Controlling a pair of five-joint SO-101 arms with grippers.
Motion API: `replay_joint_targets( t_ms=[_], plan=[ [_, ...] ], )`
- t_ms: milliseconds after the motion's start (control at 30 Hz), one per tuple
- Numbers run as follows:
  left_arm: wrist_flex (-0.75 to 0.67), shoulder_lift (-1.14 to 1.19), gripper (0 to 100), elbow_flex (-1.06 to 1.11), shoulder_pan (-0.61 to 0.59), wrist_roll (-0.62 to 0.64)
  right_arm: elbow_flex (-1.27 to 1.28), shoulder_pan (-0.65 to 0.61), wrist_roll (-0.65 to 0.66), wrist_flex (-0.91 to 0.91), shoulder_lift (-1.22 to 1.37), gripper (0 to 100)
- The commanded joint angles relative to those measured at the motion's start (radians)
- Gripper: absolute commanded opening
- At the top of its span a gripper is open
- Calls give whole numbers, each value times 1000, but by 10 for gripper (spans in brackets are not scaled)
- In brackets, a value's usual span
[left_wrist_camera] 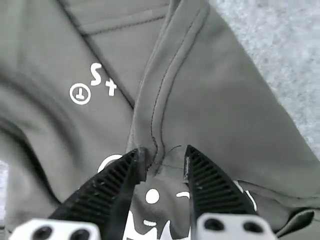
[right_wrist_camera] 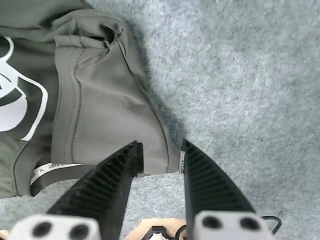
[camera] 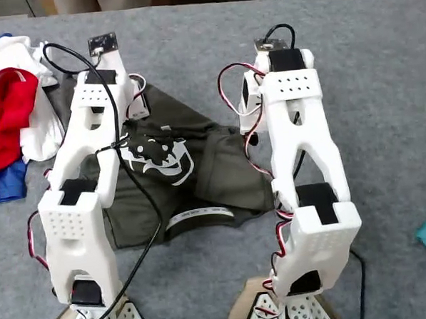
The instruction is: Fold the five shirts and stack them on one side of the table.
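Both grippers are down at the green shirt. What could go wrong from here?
The left gripper is open over a bunched seam of the green shirt; closing there could pinch several layers and drag the fold askew. The right gripper straddles only the shirt's edge by the bare table, so a shallow bite might slip off.

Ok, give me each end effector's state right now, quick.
Left end effector: open, jaws either side of a fold in the olive shirt.
Right end effector: open, at the same shirt's edge, holding nothing.
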Motion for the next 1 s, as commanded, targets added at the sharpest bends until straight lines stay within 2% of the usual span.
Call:
replay_joint_targets(
  t_ms=[0,100,267,400,533,667,800,967],
  plan=[
    [29,7,139,-75,-6,23,-38,10,-41,9,1,130],
    [75,44,139,-112,-6,31,-4,-4,-81,8,2,130],
    [124,108,139,-199,-8,29,77,-87,-80,-35,2,130],
    [163,162,136,-262,-8,29,113,-102,-80,-77,2,130],
    [170,213,8,-318,-9,29,117,-97,-80,-86,2,130],
    [172,225,19,-348,-14,31,111,-102,-80,-94,2,130],
    [206,225,19,-404,-37,32,117,-104,-97,-215,2,130],
    [219,228,18,-473,-117,95,137,-162,-218,-362,27,130]
  ],
)
